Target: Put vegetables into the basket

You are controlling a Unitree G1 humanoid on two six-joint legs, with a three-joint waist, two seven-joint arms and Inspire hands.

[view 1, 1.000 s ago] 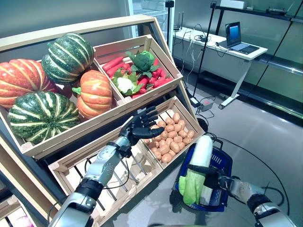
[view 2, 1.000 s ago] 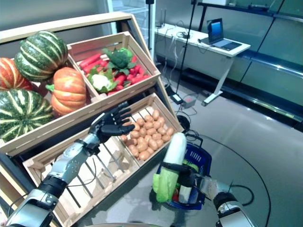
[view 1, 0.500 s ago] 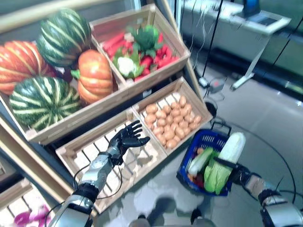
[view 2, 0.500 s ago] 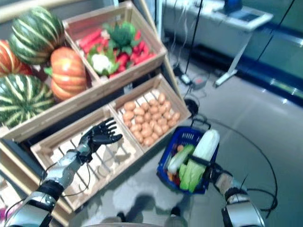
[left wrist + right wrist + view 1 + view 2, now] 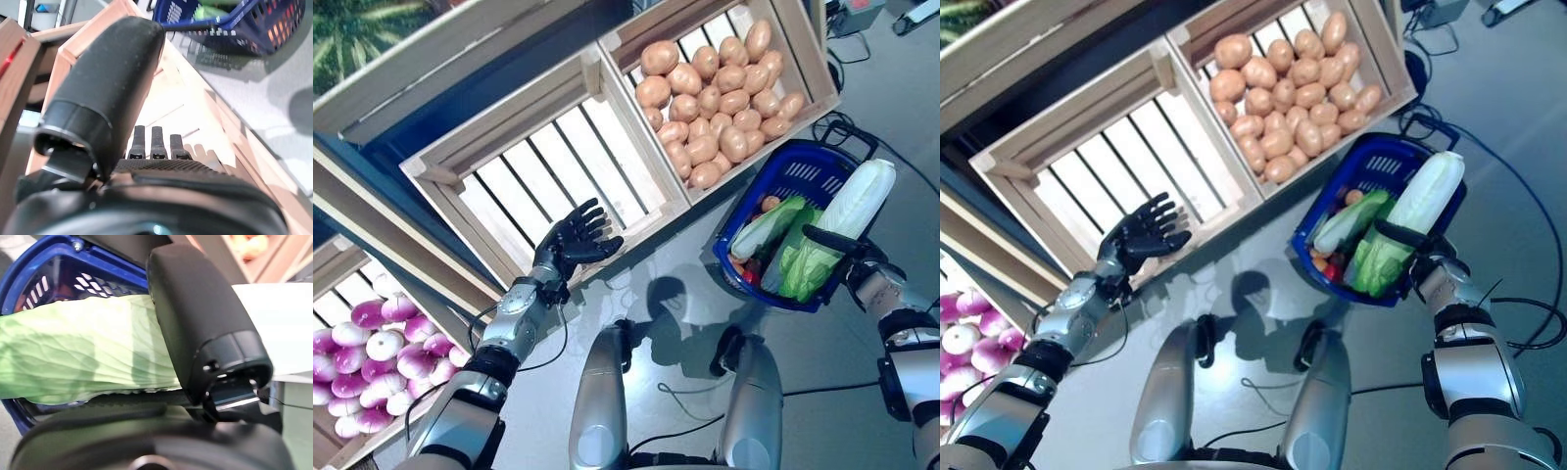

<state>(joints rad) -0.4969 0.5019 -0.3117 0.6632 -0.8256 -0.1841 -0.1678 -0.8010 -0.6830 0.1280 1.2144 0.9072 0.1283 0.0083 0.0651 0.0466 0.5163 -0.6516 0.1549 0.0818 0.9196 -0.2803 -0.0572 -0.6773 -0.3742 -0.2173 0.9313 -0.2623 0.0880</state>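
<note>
The right hand [image 5: 847, 257] was curled round a long white-and-green napa cabbage [image 5: 832, 230] held over the blue plastic basket [image 5: 803, 176]. Advisable: lower it fully inside before loosening. The left hand [image 5: 573, 238] hovered spread, empty, beside the slatted wooden crate [image 5: 548, 147].

Left arm reaching forward from the near left, forearm angled up and to the right. Left hand [image 5: 570, 240] raised with palm facing up, fingers [image 5: 590, 216] straight and spread, thumb out to the side, nothing held. Right arm coming in from the near right, wrist bent inward. Right hand [image 5: 1422, 257] curled, thumb and fingers wrapped round its load.
</note>
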